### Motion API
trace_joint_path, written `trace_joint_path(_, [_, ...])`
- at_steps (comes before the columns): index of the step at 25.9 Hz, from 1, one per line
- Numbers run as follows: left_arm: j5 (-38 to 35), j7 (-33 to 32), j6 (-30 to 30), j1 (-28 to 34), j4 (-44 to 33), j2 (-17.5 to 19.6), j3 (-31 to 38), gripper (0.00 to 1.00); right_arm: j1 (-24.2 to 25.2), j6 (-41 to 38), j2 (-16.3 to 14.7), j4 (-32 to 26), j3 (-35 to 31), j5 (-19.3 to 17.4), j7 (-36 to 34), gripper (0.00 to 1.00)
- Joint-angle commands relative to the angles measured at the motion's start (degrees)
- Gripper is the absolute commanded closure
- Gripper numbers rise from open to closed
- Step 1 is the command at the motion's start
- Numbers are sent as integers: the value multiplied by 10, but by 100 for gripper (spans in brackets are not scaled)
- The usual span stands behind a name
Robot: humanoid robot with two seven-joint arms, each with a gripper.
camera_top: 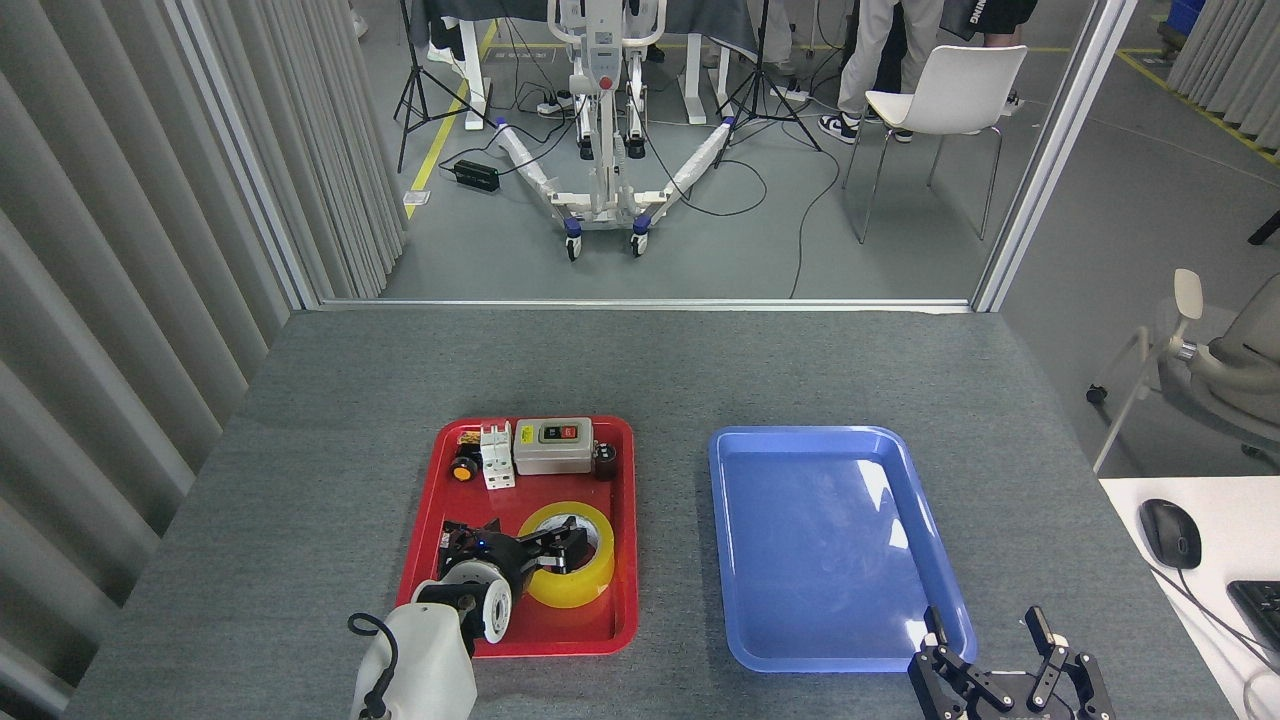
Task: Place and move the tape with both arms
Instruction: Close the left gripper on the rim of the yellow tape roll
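The tape [578,588], a wide yellow roll, lies flat in the near half of the red tray [626,560]. My left gripper [520,538] has come down low over the roll's left side. One finger [572,536] reaches into the roll's hole and the others stay outside to the left, so the jaws straddle the roll's left wall, still spread. At the bottom right, my right gripper [985,632] is open and holds nothing, just off the near right corner of the blue tray [830,540].
At the back of the red tray sit a grey switch box [553,444], a white breaker [496,454], a small orange-and-black button [462,468] and a dark cylinder [604,460]. The grey table ends at a metal rail [640,304]. A mouse [1170,532] lies on a side desk.
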Motion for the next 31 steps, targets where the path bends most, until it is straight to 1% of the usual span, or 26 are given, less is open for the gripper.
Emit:
trace_joint_path(1, [1,-4,0,-20,26,9,-10,1,0,5,4,0,-1,0,0,0])
trace_joint_path(3, [2,-7,0,-23,27,10,-10,1,0,13,11,0,0,0,0,0])
trace_joint_path(7, [4,-19,0,-23,24,10,-10,1,0,14,11,0,2,0,0,0])
trace_joint_path(9, [5,-62,0,-23,23,9,-10,1,0,15,11,0,2,0,0,0])
trace_joint_path(11, [5,-122,0,-24,22,9,-10,1,0,15,11,0,2,0,0,0])
trace_joint_path(13, [5,-151,0,-29,22,10,-10,1,0,15,10,0,1,0,0,0])
trace_joint_path(23, [6,-152,-1,-48,25,10,-12,1,0,15,11,0,2,0,-4,0])
trace_joint_path(29, [6,-183,-1,-64,30,20,-21,1,2,15,11,1,4,0,-4,0])
trace_joint_path(31, [7,-205,-1,-64,30,20,-21,1,2,14,12,1,4,0,-4,0])
